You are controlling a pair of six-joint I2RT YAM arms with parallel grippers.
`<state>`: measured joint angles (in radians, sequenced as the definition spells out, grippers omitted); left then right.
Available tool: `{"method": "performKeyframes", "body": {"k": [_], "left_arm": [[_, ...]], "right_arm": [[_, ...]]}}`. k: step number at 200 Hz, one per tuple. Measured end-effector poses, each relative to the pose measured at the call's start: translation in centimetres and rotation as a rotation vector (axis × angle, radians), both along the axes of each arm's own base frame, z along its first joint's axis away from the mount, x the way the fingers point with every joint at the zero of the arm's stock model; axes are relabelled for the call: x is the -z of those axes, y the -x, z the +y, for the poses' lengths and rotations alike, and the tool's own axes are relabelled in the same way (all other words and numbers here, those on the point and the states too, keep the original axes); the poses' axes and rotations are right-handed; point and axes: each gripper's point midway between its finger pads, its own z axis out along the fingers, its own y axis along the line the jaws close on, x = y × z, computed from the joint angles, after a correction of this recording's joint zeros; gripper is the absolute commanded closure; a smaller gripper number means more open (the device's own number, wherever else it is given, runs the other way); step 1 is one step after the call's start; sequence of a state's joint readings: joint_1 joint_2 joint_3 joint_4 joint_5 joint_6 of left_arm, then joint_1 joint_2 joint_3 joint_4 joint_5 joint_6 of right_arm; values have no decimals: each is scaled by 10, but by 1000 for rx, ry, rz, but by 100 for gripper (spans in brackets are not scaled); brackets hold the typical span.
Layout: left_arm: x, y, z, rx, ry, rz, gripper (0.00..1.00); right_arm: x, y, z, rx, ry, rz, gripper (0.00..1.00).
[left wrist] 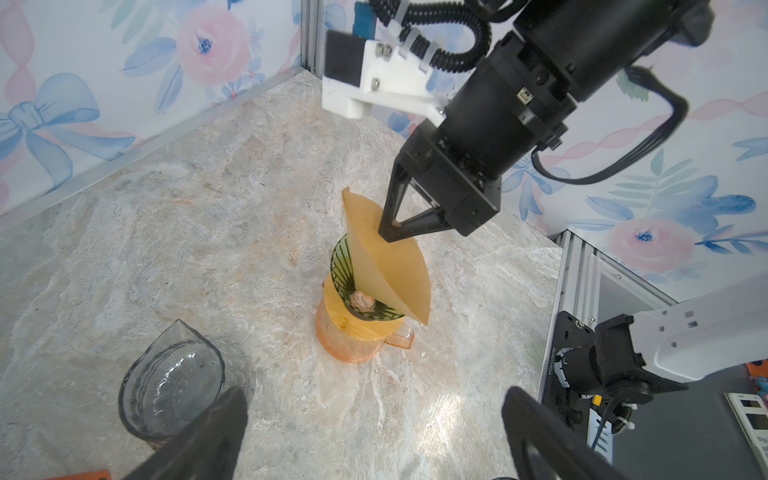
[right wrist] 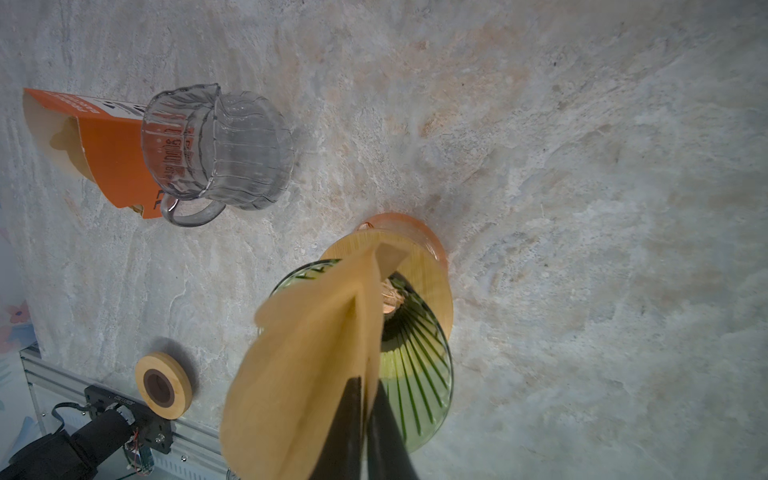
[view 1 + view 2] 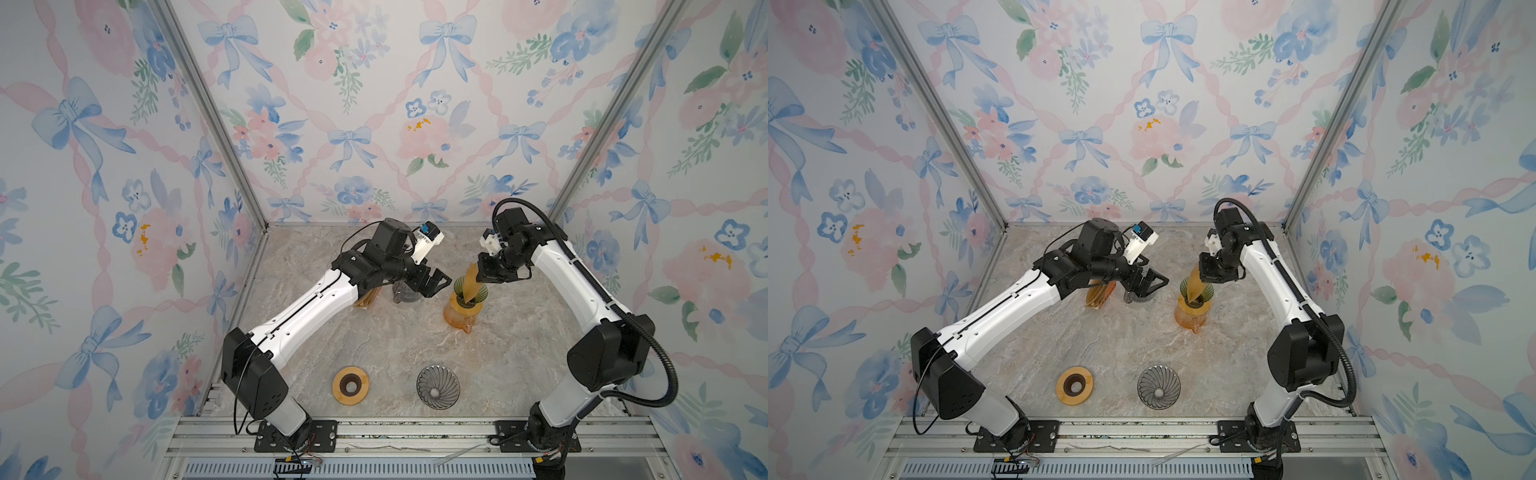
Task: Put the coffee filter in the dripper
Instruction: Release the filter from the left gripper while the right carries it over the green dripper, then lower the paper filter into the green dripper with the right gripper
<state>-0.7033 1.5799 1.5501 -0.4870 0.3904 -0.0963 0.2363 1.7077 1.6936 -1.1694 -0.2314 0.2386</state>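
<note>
The coffee filter [image 3: 471, 280] [image 3: 1195, 283] [image 1: 390, 266] [image 2: 307, 353], a tan paper cone folded flat, is pinched near its upper edge by my right gripper [image 3: 480, 280] [image 3: 1202, 279] [image 1: 388, 233] [image 2: 365, 380], which is shut on it. It hangs tilted, point down, at the mouth of the green ribbed dripper [image 3: 483, 291] [image 3: 1208, 291] [image 1: 345, 270] [image 2: 415, 353]. I cannot tell whether the point touches the bowl. The dripper sits on a wooden collar atop an orange glass carafe [image 3: 457, 318] [image 1: 345, 345]. My left gripper [image 3: 439, 287] [image 3: 1156, 286] [image 1: 374, 399] is open and empty, left of the dripper.
A grey glass pitcher [image 3: 405, 293] [image 1: 174, 374] [image 2: 220, 145] stands under my left gripper, with an orange filter pack [image 3: 365, 301] [image 2: 112, 158] to its left. Near the front edge lie a wooden ring [image 3: 350, 384] [image 2: 164, 384] and a grey ribbed dripper [image 3: 437, 386].
</note>
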Motion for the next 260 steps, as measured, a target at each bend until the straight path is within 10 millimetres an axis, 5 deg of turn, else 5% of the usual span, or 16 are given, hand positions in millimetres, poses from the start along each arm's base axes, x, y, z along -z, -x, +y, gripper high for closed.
{"method": "performKeyframes", "body": {"k": [22,90,152,201,260], "left_arm": [[1,0,0,0,-1,1,2],[1,0,0,0,-1,2,2],[1,-1,1,-4,-4,0,2],[2,-1,1,-9,-7,-2,2],[-1,-2,4,-17,-9,-17,2]], "right_arm": [[0,0,-1,-7,9,-3,77],[-15,-6,-2,-16,22,-59,74],[-41,5,34,-134,3,-145,83],[-41,7,57,-184,4,-155,84],[-13,-6,50,-129,94,-101,85]]}}
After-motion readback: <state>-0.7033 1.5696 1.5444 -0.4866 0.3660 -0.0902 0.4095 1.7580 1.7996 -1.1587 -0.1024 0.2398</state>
